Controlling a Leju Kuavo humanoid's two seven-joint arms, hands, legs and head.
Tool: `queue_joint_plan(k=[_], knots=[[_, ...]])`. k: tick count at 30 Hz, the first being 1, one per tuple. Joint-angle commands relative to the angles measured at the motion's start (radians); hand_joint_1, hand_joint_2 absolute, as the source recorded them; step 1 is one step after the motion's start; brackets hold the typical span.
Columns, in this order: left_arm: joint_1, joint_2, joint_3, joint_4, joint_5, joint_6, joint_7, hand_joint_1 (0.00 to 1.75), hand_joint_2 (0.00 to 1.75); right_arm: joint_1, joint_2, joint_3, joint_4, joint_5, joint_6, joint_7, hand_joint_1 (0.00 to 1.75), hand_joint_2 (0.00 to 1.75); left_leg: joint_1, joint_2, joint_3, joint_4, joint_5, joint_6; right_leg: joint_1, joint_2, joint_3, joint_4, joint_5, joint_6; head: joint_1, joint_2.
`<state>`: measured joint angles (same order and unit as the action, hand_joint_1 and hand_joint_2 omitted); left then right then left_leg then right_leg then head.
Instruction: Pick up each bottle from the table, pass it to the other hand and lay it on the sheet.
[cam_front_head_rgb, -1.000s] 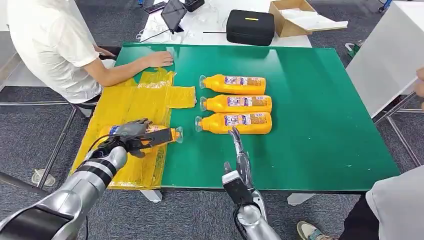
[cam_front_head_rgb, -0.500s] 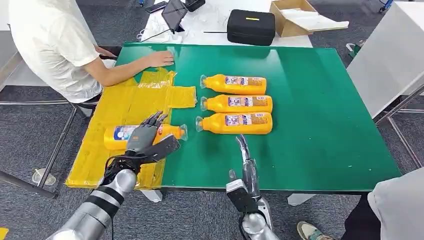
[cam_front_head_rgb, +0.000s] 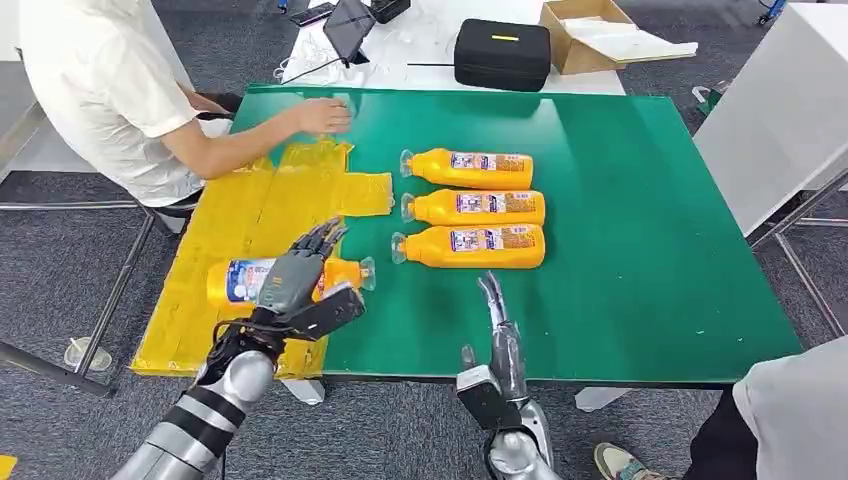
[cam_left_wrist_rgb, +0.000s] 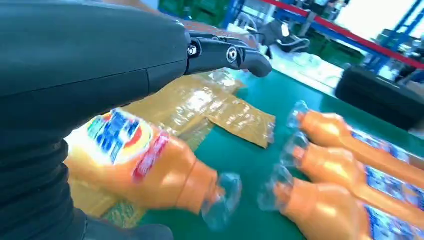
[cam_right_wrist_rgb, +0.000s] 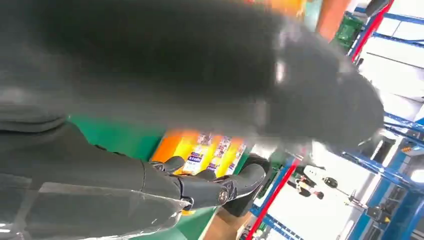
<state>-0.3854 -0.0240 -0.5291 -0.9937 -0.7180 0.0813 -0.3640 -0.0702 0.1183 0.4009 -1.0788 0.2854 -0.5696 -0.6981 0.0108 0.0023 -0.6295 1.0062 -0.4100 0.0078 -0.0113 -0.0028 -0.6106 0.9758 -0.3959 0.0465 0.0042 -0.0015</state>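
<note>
**One bottle laid down, three waiting**

A green worktop (cam_front_head_rgb: 620, 200) carries a yellow sheet (cam_front_head_rgb: 250, 210) with one orange detergent bottle (cam_front_head_rgb: 240, 281) lying on it. Three more bottles (cam_front_head_rgb: 472, 208), likely rigid and smooth, suit a mid-body grasp. The left hand (cam_front_head_rgb: 300, 283) hovers, fingers spread; the right hand (cam_front_head_rgb: 497, 335) is empty, fingers extended.

You have four orange bottles in all: one (cam_front_head_rgb: 245, 281) lying on the single yellow sheet (cam_front_head_rgb: 250, 215), and three side by side on the green surface (cam_front_head_rgb: 640, 240), the far one (cam_front_head_rgb: 470, 168), the middle one (cam_front_head_rgb: 475, 207) and the near one (cam_front_head_rgb: 470, 246). Beyond the surface sit one black case (cam_front_head_rgb: 501, 53), one open cardboard box (cam_front_head_rgb: 580, 35) and one tablet (cam_front_head_rgb: 347, 27).
</note>
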Motion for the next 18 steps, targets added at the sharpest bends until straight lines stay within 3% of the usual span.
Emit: queue_joint_plan(k=[1, 4, 5, 7, 11, 15, 18], knots=[[0.094, -0.073, 0.031, -0.150, 0.193, 0.085, -0.063, 0.00, 1.75, -0.056, -0.056, -0.012, 0.086, 0.206, -0.116, 0.012, 0.00, 1.75, 0.000, 0.000, 0.002, 0.000, -0.001, 0.000, 0.000, 0.000, 0.002, 0.000, -0.001, -0.001, 0.000, 0.000], [0.183, -0.158, 0.012, -0.217, 0.278, 0.180, -0.105, 0.00, 1.75, -0.073, -0.105, -0.112, 0.103, 0.499, -0.129, 0.135, 0.00, 1.75, -0.001, -0.001, 0.002, 0.000, -0.001, 0.001, -0.001, -0.001, 0.002, -0.001, -0.001, 0.000, 0.000, 0.000], [0.184, -0.152, -0.020, -0.219, 0.286, 0.206, -0.093, 0.00, 1.75, -0.081, -0.109, -0.125, 0.122, 0.486, -0.126, 0.109, 0.00, 1.75, -0.001, -0.002, 0.004, 0.000, -0.002, 0.001, -0.001, -0.001, 0.005, -0.001, -0.002, 0.000, 0.000, 0.000], [0.210, -0.174, -0.020, -0.229, 0.350, 0.227, -0.100, 0.00, 1.75, -0.071, -0.110, -0.209, 0.098, 0.644, -0.129, 0.165, 0.00, 1.75, -0.002, -0.003, 0.003, -0.001, -0.001, 0.002, -0.002, -0.003, 0.004, -0.002, -0.001, 0.000, 0.000, 0.000], [0.258, -0.161, -0.107, -0.268, 0.441, 0.270, -0.147, 0.00, 1.75, -0.096, -0.161, -0.249, 0.159, 0.687, -0.129, 0.175, 0.00, 1.75, -0.003, -0.002, 0.002, -0.001, -0.001, 0.002, -0.003, -0.002, 0.003, -0.002, -0.001, 0.000, 0.000, 0.000], [0.260, -0.150, -0.111, -0.283, 0.445, 0.275, -0.145, 0.00, 1.75, -0.098, -0.162, -0.249, 0.160, 0.686, -0.129, 0.174, 0.00, 1.75, -0.003, -0.001, 0.004, 0.000, -0.003, 0.002, -0.003, -0.001, 0.006, -0.001, -0.002, -0.001, -0.001, 0.000], [0.264, -0.141, -0.106, -0.322, 0.472, 0.291, -0.144, 0.00, 1.75, -0.107, -0.189, -0.225, 0.179, 0.781, -0.129, 0.242, 0.00, 1.75, -0.003, 0.000, 0.001, 0.000, -0.002, 0.002, -0.002, -0.001, 0.002, -0.001, 0.000, 0.000, 0.000, 0.000]])
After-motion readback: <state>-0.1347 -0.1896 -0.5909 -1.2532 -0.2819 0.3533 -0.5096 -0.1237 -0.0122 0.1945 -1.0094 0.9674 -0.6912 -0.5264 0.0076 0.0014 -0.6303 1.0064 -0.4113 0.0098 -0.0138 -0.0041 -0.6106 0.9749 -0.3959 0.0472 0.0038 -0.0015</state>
